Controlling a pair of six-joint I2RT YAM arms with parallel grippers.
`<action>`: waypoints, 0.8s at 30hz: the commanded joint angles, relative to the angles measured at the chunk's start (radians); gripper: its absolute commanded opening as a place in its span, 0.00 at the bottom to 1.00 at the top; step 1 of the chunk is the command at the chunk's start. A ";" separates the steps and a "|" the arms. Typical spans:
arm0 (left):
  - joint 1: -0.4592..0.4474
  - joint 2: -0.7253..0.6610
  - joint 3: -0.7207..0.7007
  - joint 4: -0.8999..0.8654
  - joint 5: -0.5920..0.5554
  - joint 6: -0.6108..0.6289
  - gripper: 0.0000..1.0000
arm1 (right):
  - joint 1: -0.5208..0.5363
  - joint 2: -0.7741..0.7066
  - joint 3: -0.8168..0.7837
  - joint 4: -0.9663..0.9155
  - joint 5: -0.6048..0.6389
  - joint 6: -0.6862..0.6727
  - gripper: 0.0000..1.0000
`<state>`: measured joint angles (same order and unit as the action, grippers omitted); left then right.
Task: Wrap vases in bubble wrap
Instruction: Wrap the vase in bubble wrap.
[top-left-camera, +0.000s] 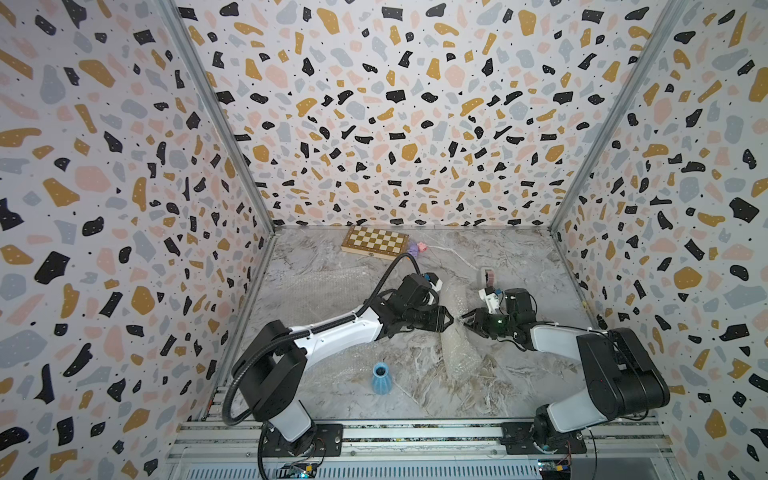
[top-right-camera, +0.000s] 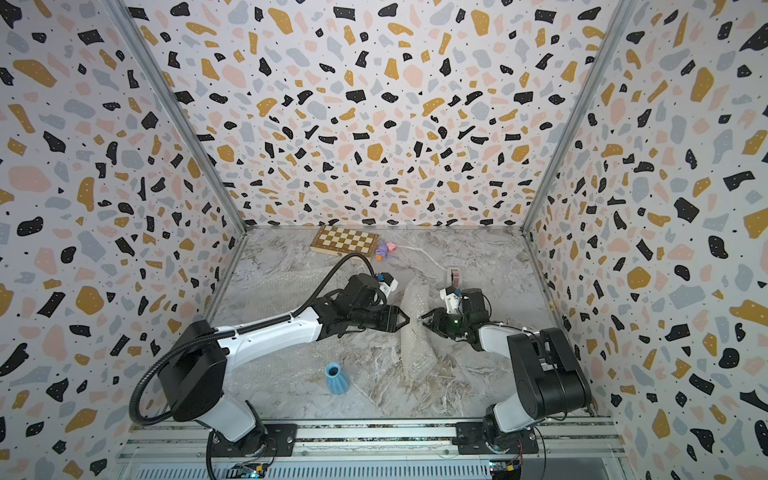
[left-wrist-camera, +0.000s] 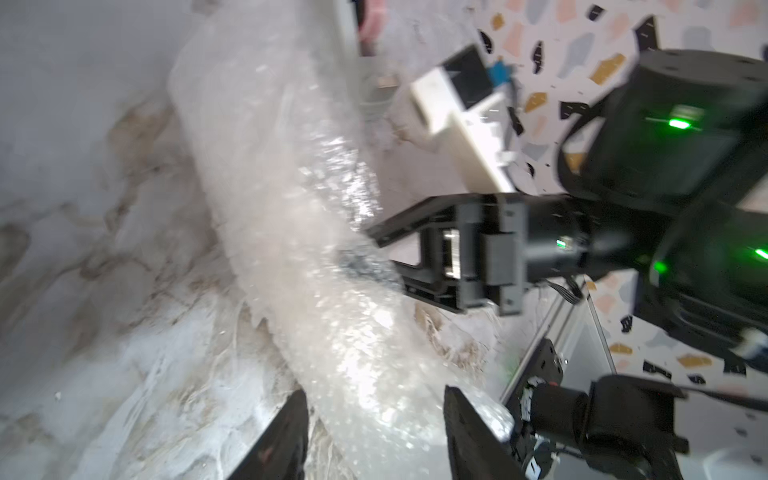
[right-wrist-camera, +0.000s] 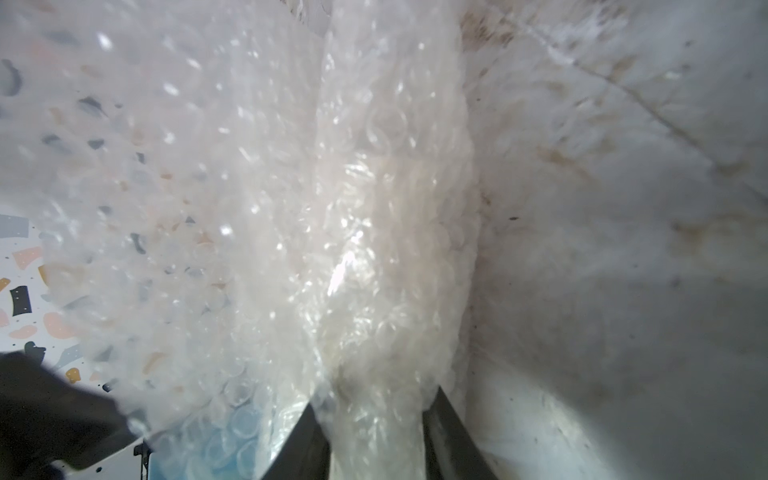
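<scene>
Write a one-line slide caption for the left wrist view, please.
The right gripper pinches the bubble wrap bundle on the marble table, while the left gripper straddles it.

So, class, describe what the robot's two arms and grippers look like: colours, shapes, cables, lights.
The left arm and right arm have white shells with bulky black joints. A black ribbed hose runs along the left one. The left gripper and right gripper are black with tapering fingers; a green light glows behind the right one's.
</scene>
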<state>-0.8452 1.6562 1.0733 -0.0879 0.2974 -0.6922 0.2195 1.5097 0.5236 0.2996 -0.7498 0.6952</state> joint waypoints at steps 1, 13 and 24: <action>-0.016 0.073 -0.040 0.107 0.001 -0.155 0.62 | 0.013 -0.012 -0.029 -0.033 0.030 0.027 0.36; -0.087 0.181 -0.011 0.187 -0.080 -0.175 0.73 | 0.022 -0.057 -0.078 -0.007 0.091 0.086 0.38; -0.095 0.249 0.005 0.136 -0.089 -0.147 0.68 | -0.090 -0.274 -0.078 -0.227 0.116 0.039 0.58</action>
<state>-0.9382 1.8729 1.0683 0.1085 0.2276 -0.8600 0.1539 1.2919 0.4274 0.2211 -0.6548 0.7784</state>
